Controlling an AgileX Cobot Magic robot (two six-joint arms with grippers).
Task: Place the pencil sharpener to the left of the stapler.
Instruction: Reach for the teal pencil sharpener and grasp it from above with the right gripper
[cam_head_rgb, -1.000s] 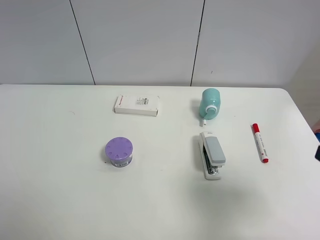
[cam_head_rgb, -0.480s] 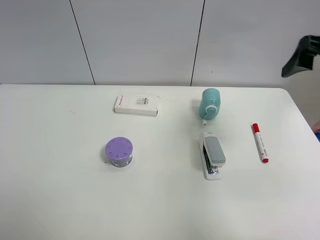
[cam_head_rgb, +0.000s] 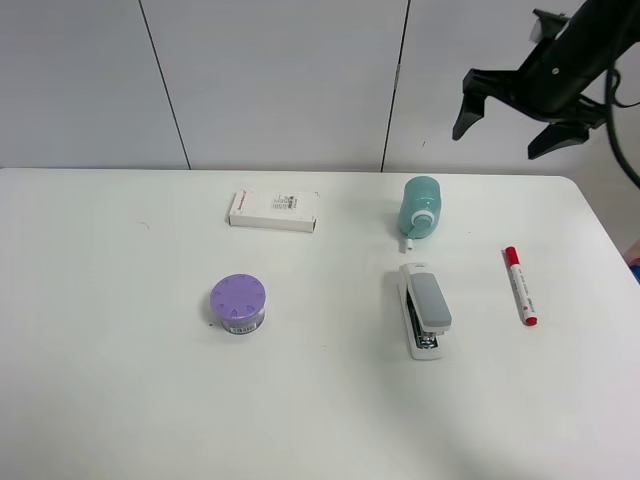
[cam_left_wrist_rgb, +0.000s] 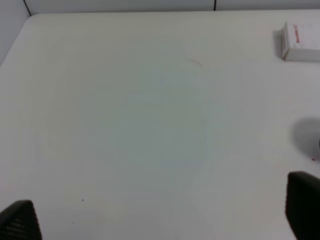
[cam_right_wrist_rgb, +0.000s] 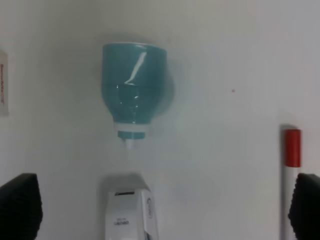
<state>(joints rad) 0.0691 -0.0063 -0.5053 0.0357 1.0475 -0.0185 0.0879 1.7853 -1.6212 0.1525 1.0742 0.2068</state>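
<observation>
The mint-green pencil sharpener (cam_head_rgb: 421, 207) lies on its side at the back of the table, its white ring and crank facing the stapler (cam_head_rgb: 424, 310). The grey-and-white stapler lies just in front of it, lengthwise. My right gripper (cam_head_rgb: 510, 125) hangs open high above the table, up and to the right of the sharpener. Its wrist view looks down on the sharpener (cam_right_wrist_rgb: 133, 90) and the stapler's end (cam_right_wrist_rgb: 130, 215), between the spread fingers of the gripper (cam_right_wrist_rgb: 162, 207). My left gripper (cam_left_wrist_rgb: 160, 220) is open over bare table and does not show in the exterior view.
A red marker (cam_head_rgb: 520, 285) lies right of the stapler. A purple round container (cam_head_rgb: 238, 303) stands left of centre. A white box (cam_head_rgb: 274, 211) lies at the back left. The table's right edge (cam_head_rgb: 610, 240) is close to the marker.
The right arm has come into view at the upper right and swung left, to hang above the sharpener's area. Nothing on the table has moved.
</observation>
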